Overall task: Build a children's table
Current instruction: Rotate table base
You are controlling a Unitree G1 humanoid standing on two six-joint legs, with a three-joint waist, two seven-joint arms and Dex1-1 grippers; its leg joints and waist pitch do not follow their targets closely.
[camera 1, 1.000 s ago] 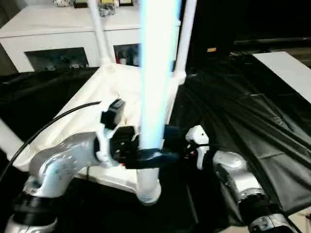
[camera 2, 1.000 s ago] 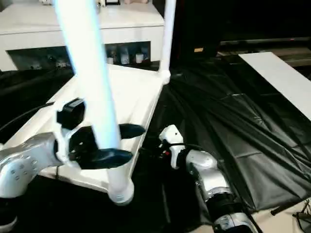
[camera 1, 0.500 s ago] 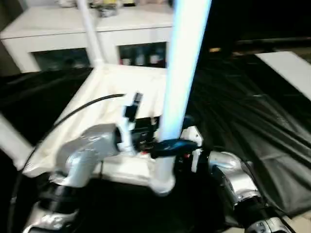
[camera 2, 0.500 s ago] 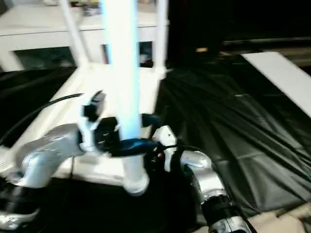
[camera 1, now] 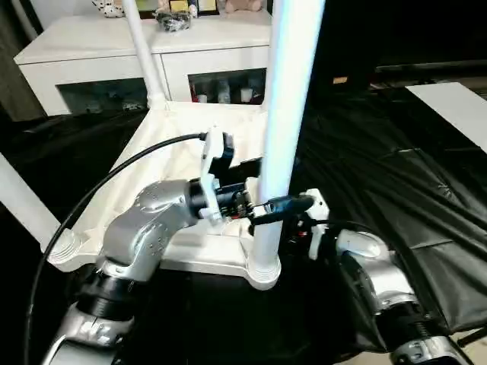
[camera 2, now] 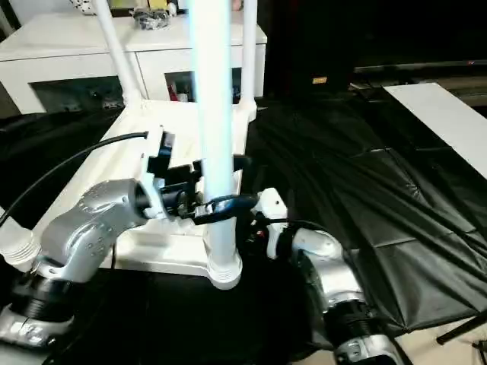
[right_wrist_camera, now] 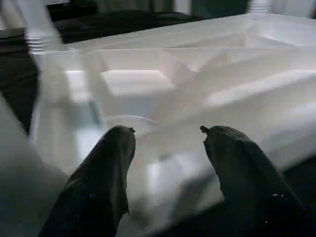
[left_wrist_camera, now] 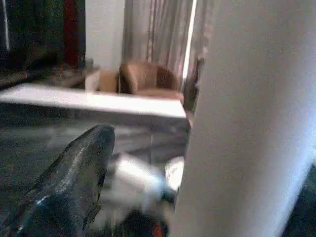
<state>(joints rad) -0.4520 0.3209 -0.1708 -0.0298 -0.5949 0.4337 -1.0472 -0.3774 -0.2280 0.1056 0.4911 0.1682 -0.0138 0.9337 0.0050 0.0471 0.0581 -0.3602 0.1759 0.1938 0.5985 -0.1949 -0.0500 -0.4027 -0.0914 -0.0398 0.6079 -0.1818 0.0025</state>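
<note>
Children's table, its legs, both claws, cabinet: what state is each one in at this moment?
Children's table top: upside down on black sheeting, ribbed underside up.
Near leg: upright in its corner socket, left claw's fingers around it.
Far legs: upright in their sockets.
Left claw: shut on the near leg.
Right claw: open, holding nothing, facing the table's rim.
Cabinet: glass doors closed.

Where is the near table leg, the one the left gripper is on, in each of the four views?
Left eye view: near leg stands upright just right of centre, left gripper around it.
Right eye view: it rises left of centre.
Left wrist view: the broad white column on the right.
Right wrist view: I cannot tell it apart.
Shared landmark: the upturned table top, whose ribbed underside is at.
</note>
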